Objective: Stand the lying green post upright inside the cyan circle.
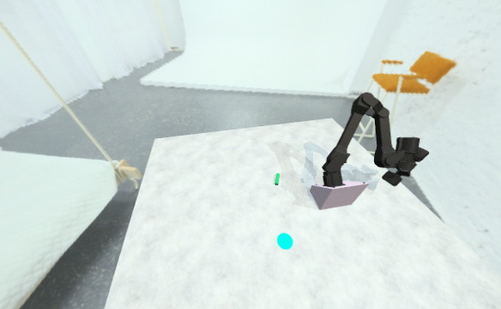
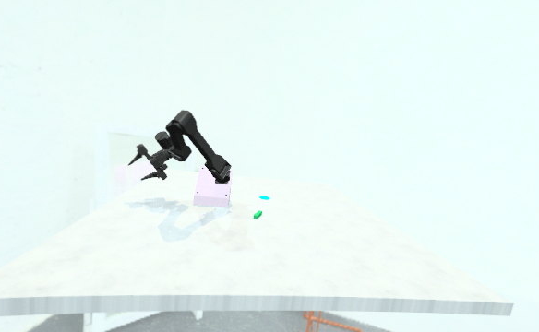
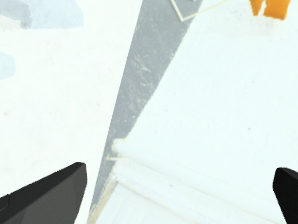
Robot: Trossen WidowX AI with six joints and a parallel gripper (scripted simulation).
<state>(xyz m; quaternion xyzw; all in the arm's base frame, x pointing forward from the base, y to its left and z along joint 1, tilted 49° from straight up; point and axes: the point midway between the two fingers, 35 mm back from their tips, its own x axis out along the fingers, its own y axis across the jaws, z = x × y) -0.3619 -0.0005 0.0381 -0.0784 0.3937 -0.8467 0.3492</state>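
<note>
The green post [image 1: 277, 179] [image 2: 257, 215] lies flat on the white table [image 1: 216, 266] [image 2: 325, 258], left of the arm's pink base [image 1: 336, 195] [image 2: 211, 191]. The cyan circle [image 1: 285, 241] [image 2: 264, 197] is a flat disc on the table, apart from the post. My gripper [image 1: 395, 177] [image 2: 144, 163] is open and empty. It hangs in the air off the far side of the base, away from both the post and the circle. In the wrist view only the dark fingers show at the lower corners, with floor and wall between them.
An orange chair [image 1: 409, 79] stands beyond the table near the wall. A rope and a white covered surface [image 1: 27, 206] are at the left. The table's edge runs close under the gripper.
</note>
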